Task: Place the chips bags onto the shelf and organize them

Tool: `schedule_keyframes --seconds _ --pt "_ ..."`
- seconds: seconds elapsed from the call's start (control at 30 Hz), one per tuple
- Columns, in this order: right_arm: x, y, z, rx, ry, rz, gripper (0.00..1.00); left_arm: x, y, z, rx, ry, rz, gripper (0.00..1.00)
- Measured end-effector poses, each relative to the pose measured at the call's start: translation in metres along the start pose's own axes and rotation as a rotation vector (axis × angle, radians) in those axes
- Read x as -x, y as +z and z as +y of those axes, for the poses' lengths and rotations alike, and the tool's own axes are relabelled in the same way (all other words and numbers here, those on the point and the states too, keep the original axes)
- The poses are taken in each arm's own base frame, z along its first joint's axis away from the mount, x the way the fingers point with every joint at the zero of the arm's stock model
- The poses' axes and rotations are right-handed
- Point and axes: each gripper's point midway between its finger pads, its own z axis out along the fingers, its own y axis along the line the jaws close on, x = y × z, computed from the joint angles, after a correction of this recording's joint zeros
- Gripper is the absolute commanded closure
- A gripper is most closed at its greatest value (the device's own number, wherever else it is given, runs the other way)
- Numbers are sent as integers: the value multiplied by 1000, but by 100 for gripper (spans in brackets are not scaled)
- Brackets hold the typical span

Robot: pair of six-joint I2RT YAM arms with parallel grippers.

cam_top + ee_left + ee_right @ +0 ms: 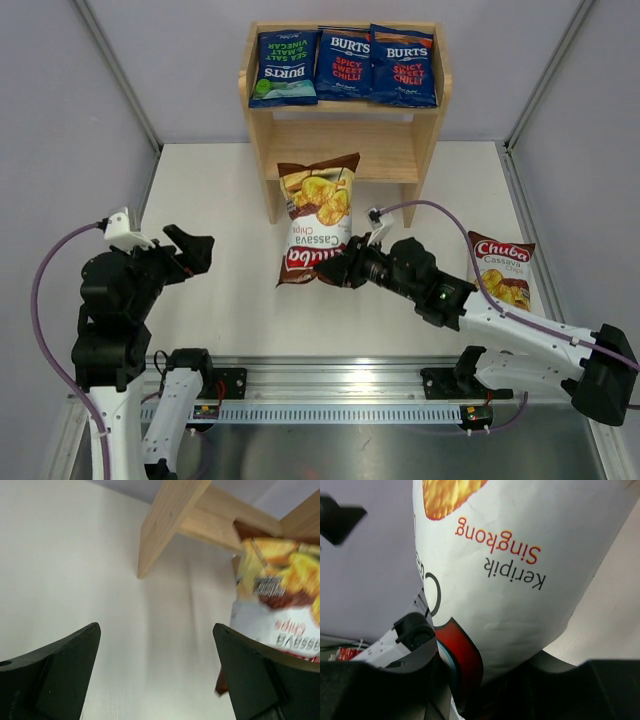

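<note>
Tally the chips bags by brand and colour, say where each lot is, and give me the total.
Blue BURTS bags: 3, side by side on the top tier of the shelf.
Brown Chuba bags: 2, one gripped by the right gripper, one lying on the table.
Total: 5

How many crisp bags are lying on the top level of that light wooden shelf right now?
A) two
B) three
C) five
B: the left dark blue glossy BURTS bag, the middle BURTS bag and the right BURTS bag lie side by side on the top tier of the light wooden shelf. The held brown Chuba bag is in the right gripper, and the other brown Chuba bag lies on the white table.
</note>
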Motion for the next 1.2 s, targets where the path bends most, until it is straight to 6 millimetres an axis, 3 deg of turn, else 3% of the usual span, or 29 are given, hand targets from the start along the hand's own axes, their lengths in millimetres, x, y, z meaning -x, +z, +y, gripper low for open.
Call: schedule_keyframes --seconds 0.17,0.3,0.5,0.7,0.9,1.2 --pt "47 17 -17 -46 43 -28 84 -48 7 13 -17 66 111 1" --pt "65 28 -16 -33 64 -15 83 -70 4 17 -46 109 133 1" --pt "93 49 -34 -45 100 -6 81 -70 -6 15 -77 124 78 1" --pt "112 65 -57 -67 145 12 80 -74 -2 18 -89 123 41 1" --pt "113 78 -68 -60 196 45 80 -87 4 24 -81 118 62 1" --pt "114 95 -77 -26 271 79 78 -81 1 21 -100 121 19 1"
